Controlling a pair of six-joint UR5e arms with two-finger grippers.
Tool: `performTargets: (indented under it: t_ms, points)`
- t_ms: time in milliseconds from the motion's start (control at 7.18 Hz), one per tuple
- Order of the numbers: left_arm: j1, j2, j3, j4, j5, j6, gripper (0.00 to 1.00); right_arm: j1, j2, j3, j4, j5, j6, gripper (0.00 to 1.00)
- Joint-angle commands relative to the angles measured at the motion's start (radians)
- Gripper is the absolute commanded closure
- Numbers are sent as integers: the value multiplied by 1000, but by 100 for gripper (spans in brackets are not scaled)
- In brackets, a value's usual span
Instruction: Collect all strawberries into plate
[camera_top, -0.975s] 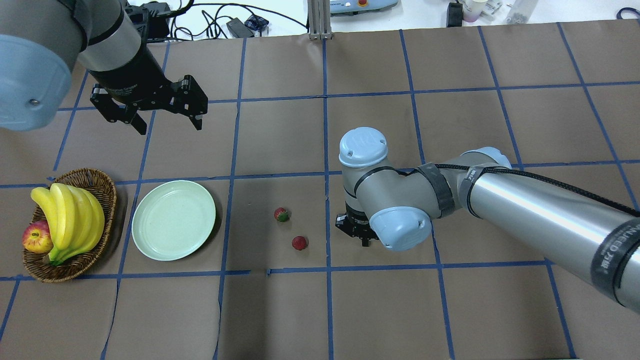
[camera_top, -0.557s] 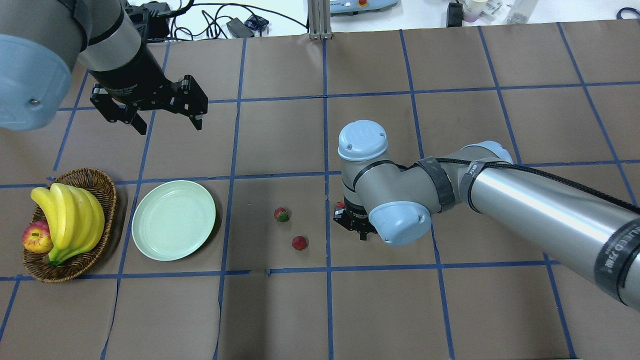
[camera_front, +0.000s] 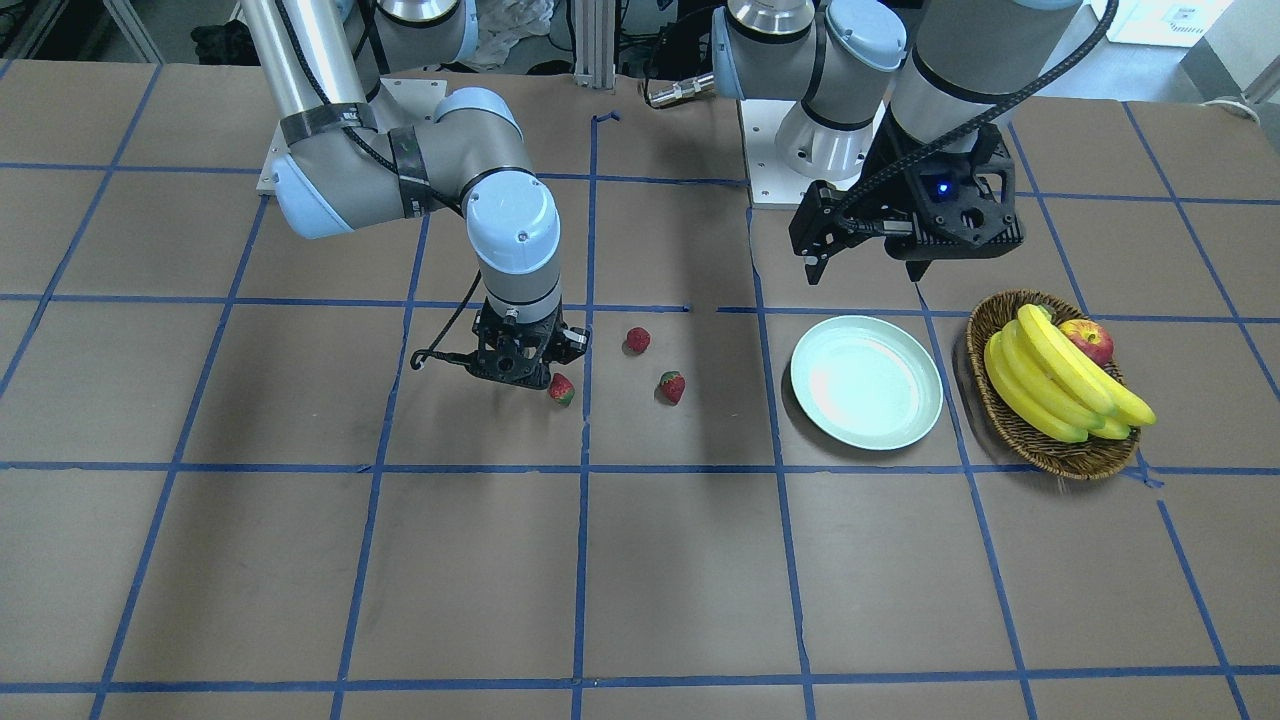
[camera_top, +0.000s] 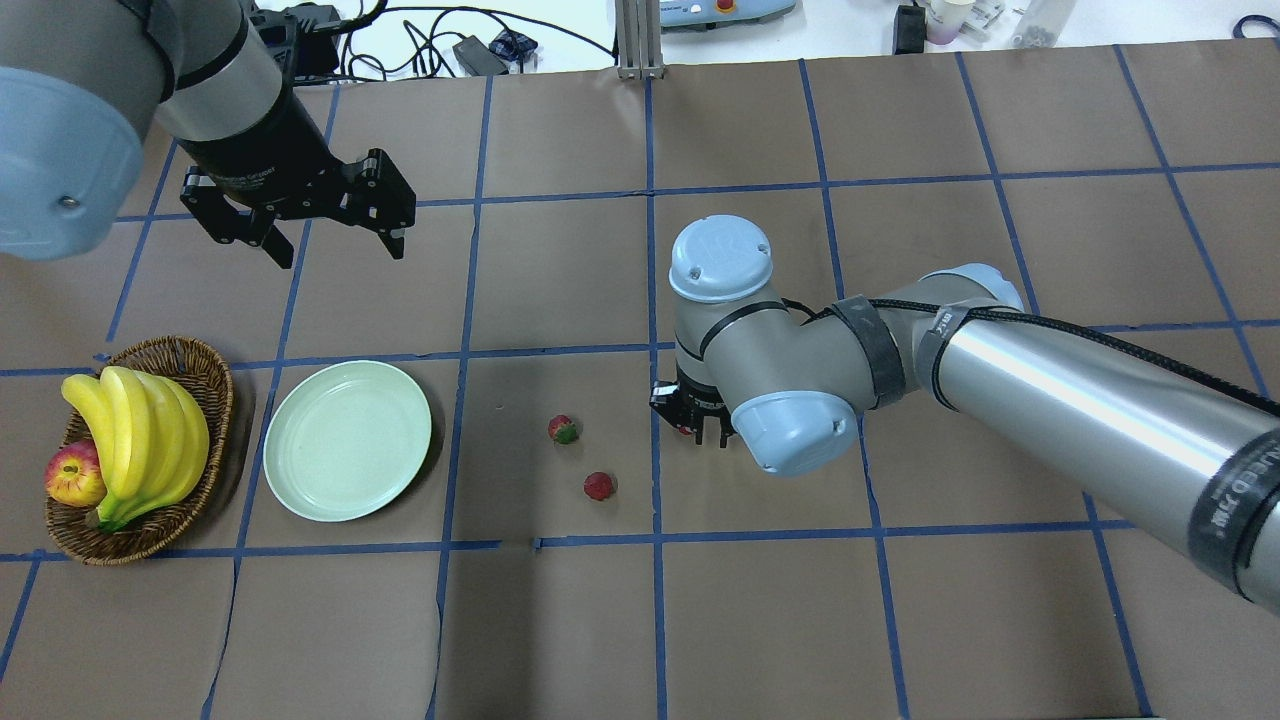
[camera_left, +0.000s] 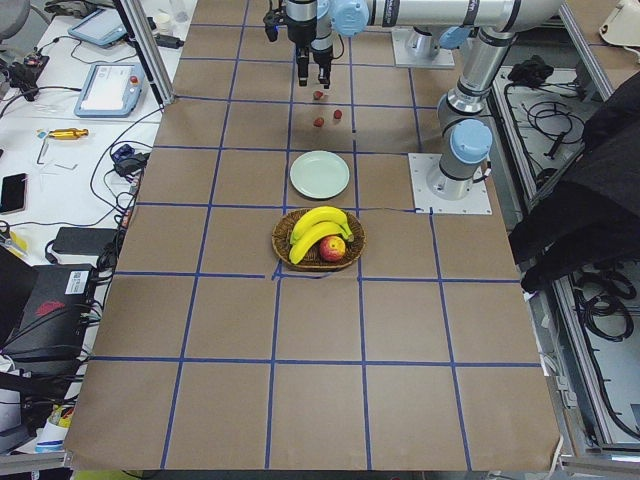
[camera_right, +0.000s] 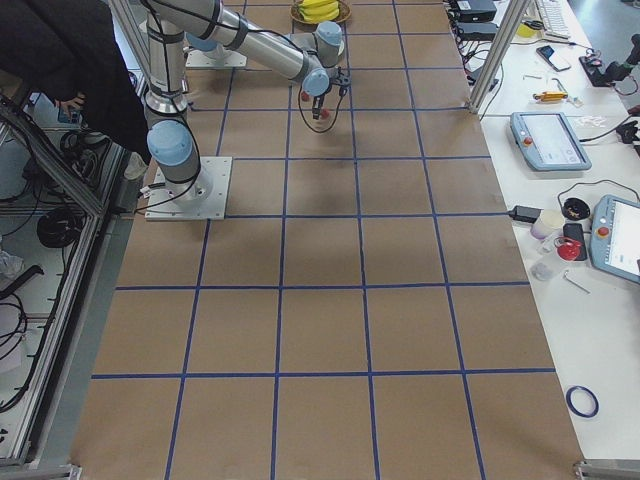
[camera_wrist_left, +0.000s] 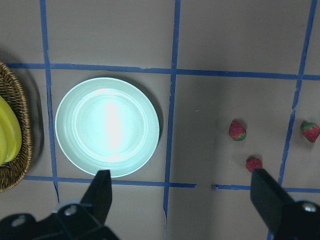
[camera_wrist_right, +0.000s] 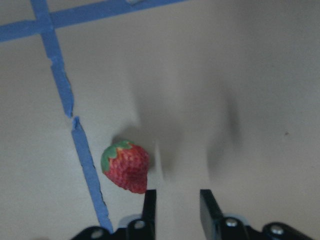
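Note:
Three strawberries lie on the brown table. Two lie in the open (camera_top: 564, 430) (camera_top: 599, 486), to the right of the pale green plate (camera_top: 347, 440). The third strawberry (camera_wrist_right: 127, 166) lies just left of my right gripper (camera_wrist_right: 178, 206). That gripper hangs low over the table with its jaws a narrow gap apart and nothing between them. In the front view the same berry (camera_front: 561, 389) sits beside the right gripper (camera_front: 520, 368). My left gripper (camera_top: 338, 250) hovers wide open and empty beyond the plate. Its wrist view shows the plate (camera_wrist_left: 107, 127) and all three berries.
A wicker basket (camera_top: 205, 385) with bananas (camera_top: 140, 440) and a red apple (camera_top: 72, 475) stands left of the plate. The long right arm (camera_top: 1050, 400) reaches across the table's right half. Blue tape lines cross the brown paper.
My right gripper has moved left and away from the robot's base, toward the third strawberry. The left arm, the plate and the other two berries have not moved.

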Motion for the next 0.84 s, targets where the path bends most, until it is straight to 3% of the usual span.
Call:
performTargets:
  t_ms: [0, 278, 696]
  points:
    - [0, 1, -1, 0, 0, 0, 0, 0, 7, -4, -36, 30, -145, 5]
    - [0, -1, -1, 0, 0, -1, 0, -2, 27, -19, -36, 33, -433, 1]
    - [0, -1, -1, 0, 0, -1, 0, -2, 66, -42, -46, 36, -435, 7]
